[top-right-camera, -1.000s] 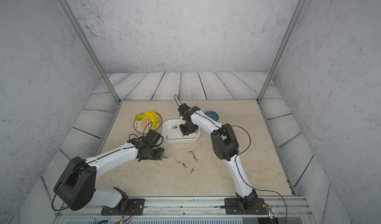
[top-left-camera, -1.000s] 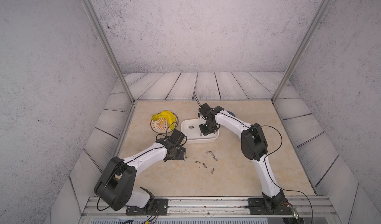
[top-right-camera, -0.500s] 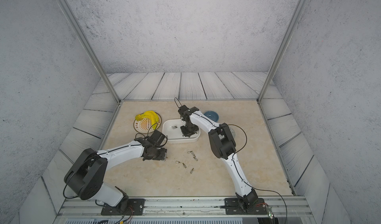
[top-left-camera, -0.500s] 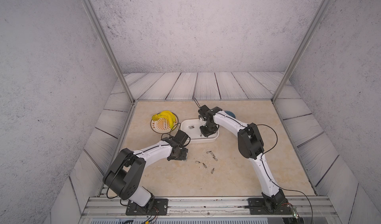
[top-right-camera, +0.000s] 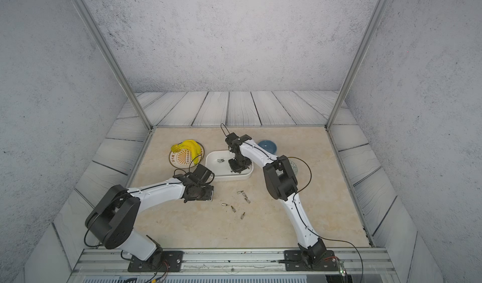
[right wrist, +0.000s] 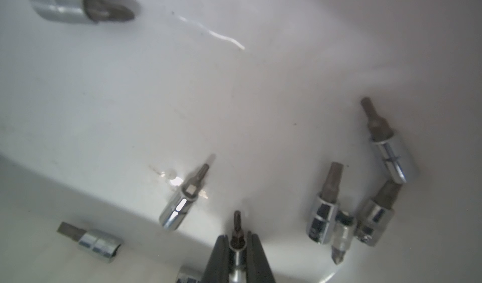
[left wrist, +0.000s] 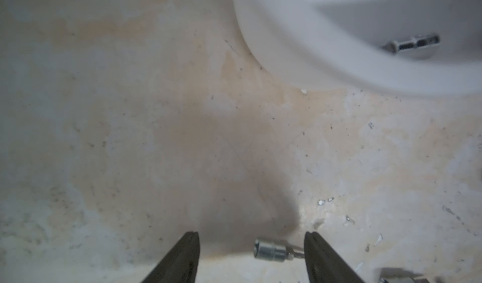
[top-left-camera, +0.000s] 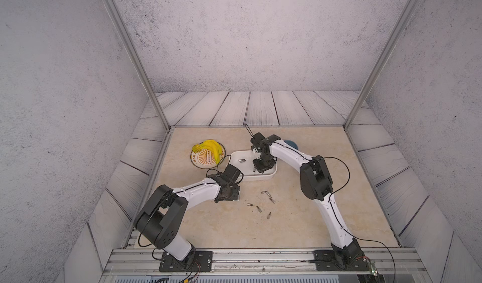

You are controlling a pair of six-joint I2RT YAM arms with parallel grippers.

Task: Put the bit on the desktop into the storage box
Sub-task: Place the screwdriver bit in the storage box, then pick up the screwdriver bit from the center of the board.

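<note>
Now I'm seeing right gripper [right wrist: 237, 236] pinching silver steel bit [right wrist: 236, 223] over white plastic storage box [right wrist: 182, 91]; left gripper [left wrist: 251, 238] spread around off-centre second bit [left wrist: 273, 250], box at its one o'clock; closing risking flicking it away.

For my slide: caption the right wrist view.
Right end effector grips a small silver metal bit over the white plastic storage box.

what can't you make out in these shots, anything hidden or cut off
- blue bowl: mostly behind the right arm in a top view
- left gripper: jaws hidden under its wrist in both top views
- held bit in the right gripper: body covered by the jaws and cut off by the right wrist picture's edge
- loose bits on the desktop: tip shapes too small in both top views
</note>
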